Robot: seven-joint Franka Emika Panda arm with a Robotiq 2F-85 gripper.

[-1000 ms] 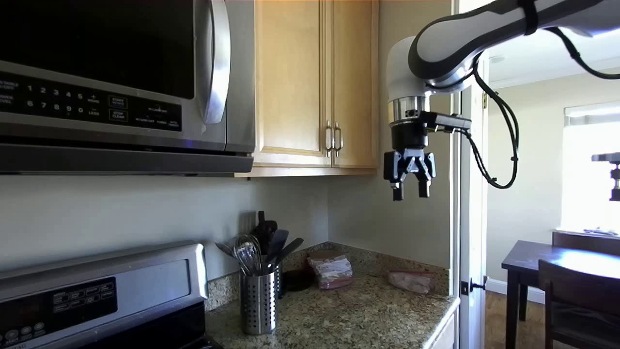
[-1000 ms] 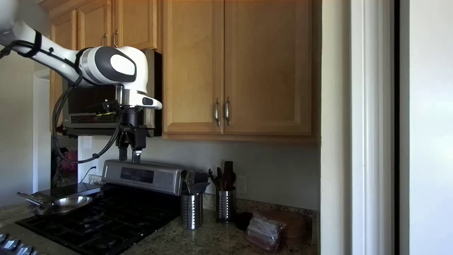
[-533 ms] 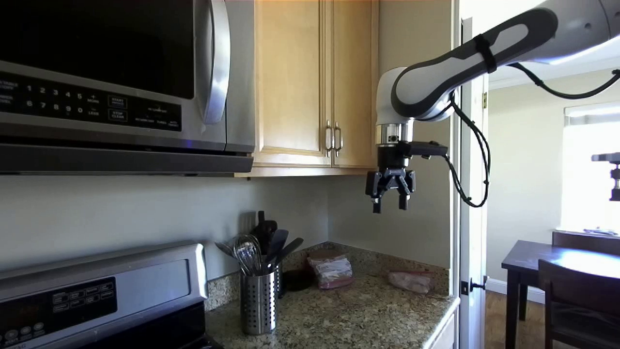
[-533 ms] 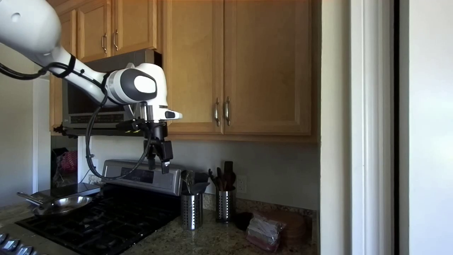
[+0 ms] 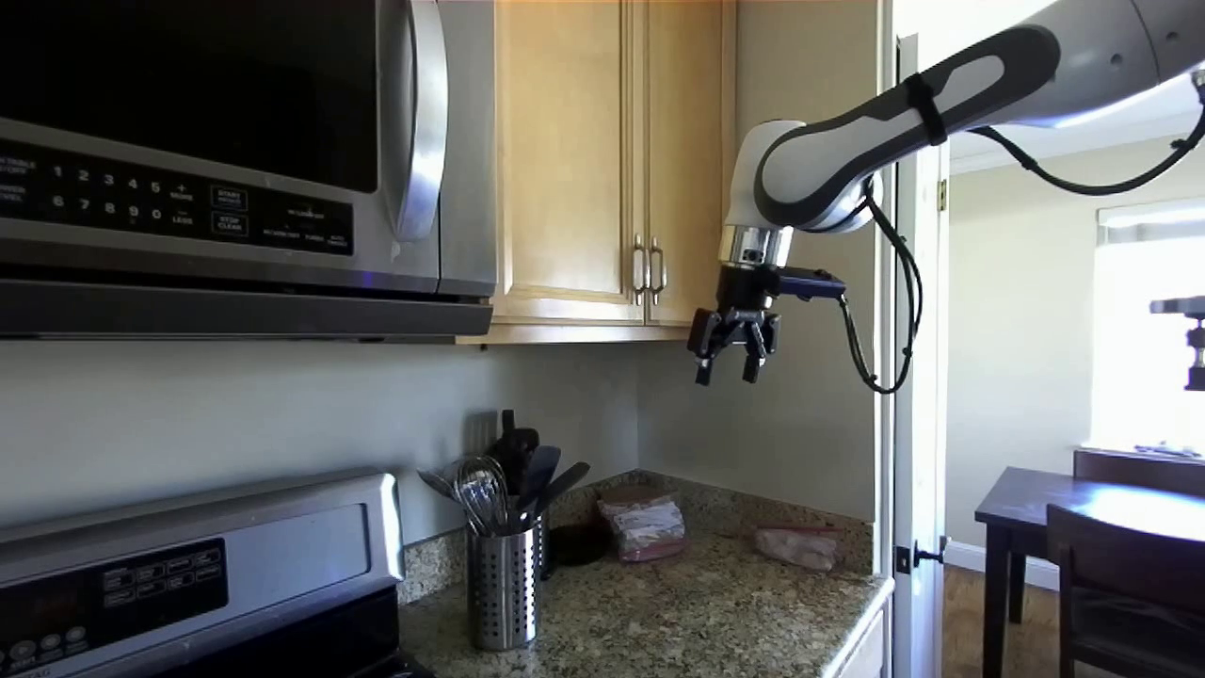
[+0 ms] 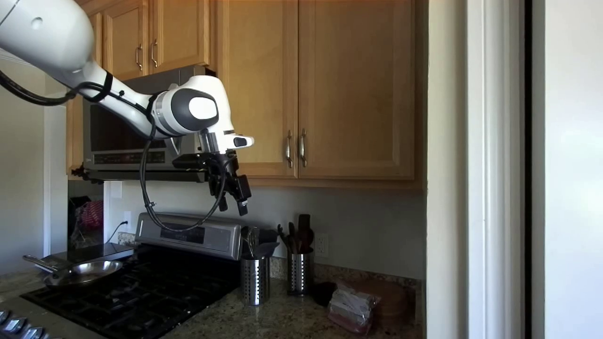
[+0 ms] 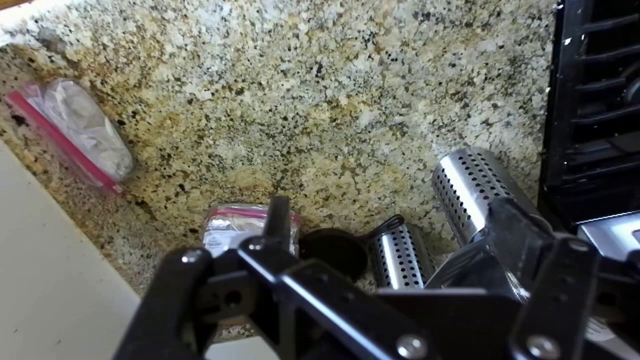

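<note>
My gripper (image 5: 727, 374) hangs in the air above the granite counter (image 5: 659, 612), tilted and open, with nothing between its fingers. In an exterior view the gripper (image 6: 233, 208) appears just below the level of the wooden upper cabinet (image 6: 358, 89). Beneath it in the wrist view are a perforated steel holder (image 7: 467, 190) with dark utensils, a smaller steel holder (image 7: 400, 257) and a dark round object (image 7: 332, 252). One black finger (image 7: 277, 217) partly covers a plastic bag with a pink seal (image 7: 225, 232). Another pink-sealed bag (image 7: 87, 130) lies farther left.
A microwave (image 5: 188, 226) is mounted over the stove (image 6: 136, 292), where a steel pan (image 6: 89, 273) rests. Walls meet behind the counter corner. An open white door (image 5: 918, 452) and a dark table (image 5: 1036, 499) stand beyond the counter's end.
The arm has reached farther over the counter. My gripper first dropped, then rose slightly and tipped out of vertical. It stayed open, and the objects on the counter did not move.
</note>
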